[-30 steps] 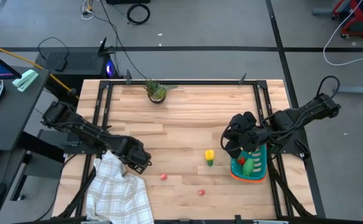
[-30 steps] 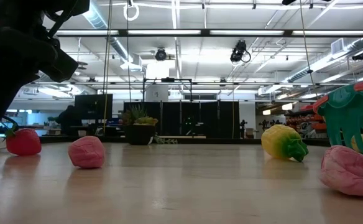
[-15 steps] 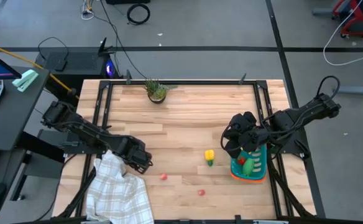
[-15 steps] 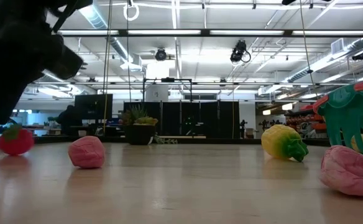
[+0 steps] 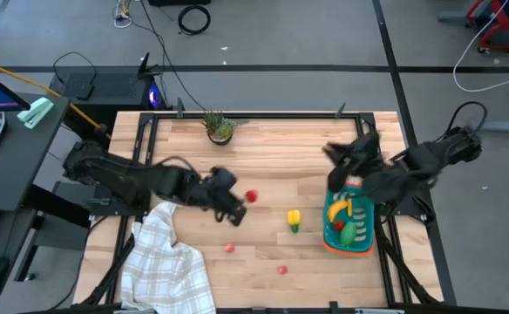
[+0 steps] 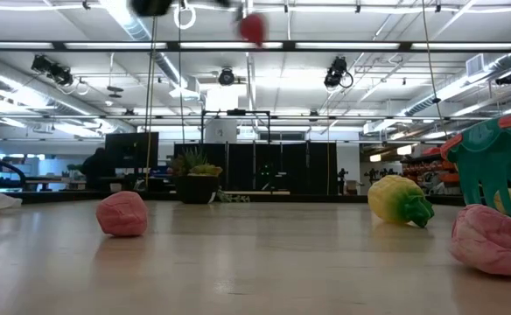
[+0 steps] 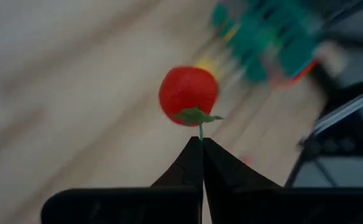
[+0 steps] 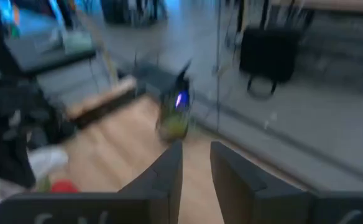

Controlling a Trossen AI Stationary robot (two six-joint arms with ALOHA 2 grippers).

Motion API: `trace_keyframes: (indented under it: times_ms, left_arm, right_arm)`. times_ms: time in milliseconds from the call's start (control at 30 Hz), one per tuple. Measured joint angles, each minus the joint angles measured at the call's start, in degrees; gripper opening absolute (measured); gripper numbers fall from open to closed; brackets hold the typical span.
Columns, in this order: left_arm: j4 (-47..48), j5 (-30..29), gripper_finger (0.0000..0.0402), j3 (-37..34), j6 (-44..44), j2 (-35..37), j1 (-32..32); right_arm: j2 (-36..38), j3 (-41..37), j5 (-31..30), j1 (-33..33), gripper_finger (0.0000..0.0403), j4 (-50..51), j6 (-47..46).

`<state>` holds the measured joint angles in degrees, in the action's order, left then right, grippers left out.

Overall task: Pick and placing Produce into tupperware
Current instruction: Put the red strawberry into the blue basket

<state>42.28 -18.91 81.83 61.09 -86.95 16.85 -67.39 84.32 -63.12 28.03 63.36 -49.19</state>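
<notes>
My left gripper [image 5: 242, 199] is shut on the stem of a small red fruit [image 5: 251, 196], high above the table's middle; the fruit also shows at the top of the low view [image 6: 252, 28]. My right gripper [image 5: 329, 150] is open and empty, raised beyond the far side of the teal tub [image 5: 360, 234]. The tub stands at the right and holds a banana [image 5: 341, 209] and a green vegetable [image 5: 349, 234]. A yellow pepper [image 5: 294, 220] lies left of the tub. Two tiny red fruits [image 5: 230, 248] [image 5: 282, 269] lie nearer the front edge. My left gripper pinches the red fruit's thin green stem [image 7: 200, 129] between its two fingertips [image 7: 222, 168]. The fruit [image 7: 188, 91] stands out past the fingertips on its stem, lifted clear of the table.
A white checked cloth [image 5: 163, 262] lies at the front left. A small potted plant [image 5: 220, 128] stands at the far edge. In the low view the pepper [image 6: 398, 199] and two pink-red fruits [image 6: 122, 213] [image 6: 496, 238] lie on the wood, the tub [image 6: 499, 171] at the right.
My left gripper has gone up and toward the table's right edge from beside the cloth, carrying the red fruit off the table. My right gripper has risen from over the tub toward the far edge and turned, uncovering the tub.
</notes>
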Motion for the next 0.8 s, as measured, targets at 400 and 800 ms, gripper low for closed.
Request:
trace_keyframes:
  times_ms: [400, 800]
  left_arm:
    - [-13.79, 8.01, 0.0001, 37.88, -31.69, -29.43, -9.51]
    - [-19.20, 19.77, 0.0001, 49.96, -27.32, -51.91, -8.61]
  right_arm:
    - [1.35, 18.01, -10.87, 3.02, 0.0091, 0.34, 16.82]
    - [1.12, 18.07, -7.26, 3.00, 0.0091, 6.12, 15.42]
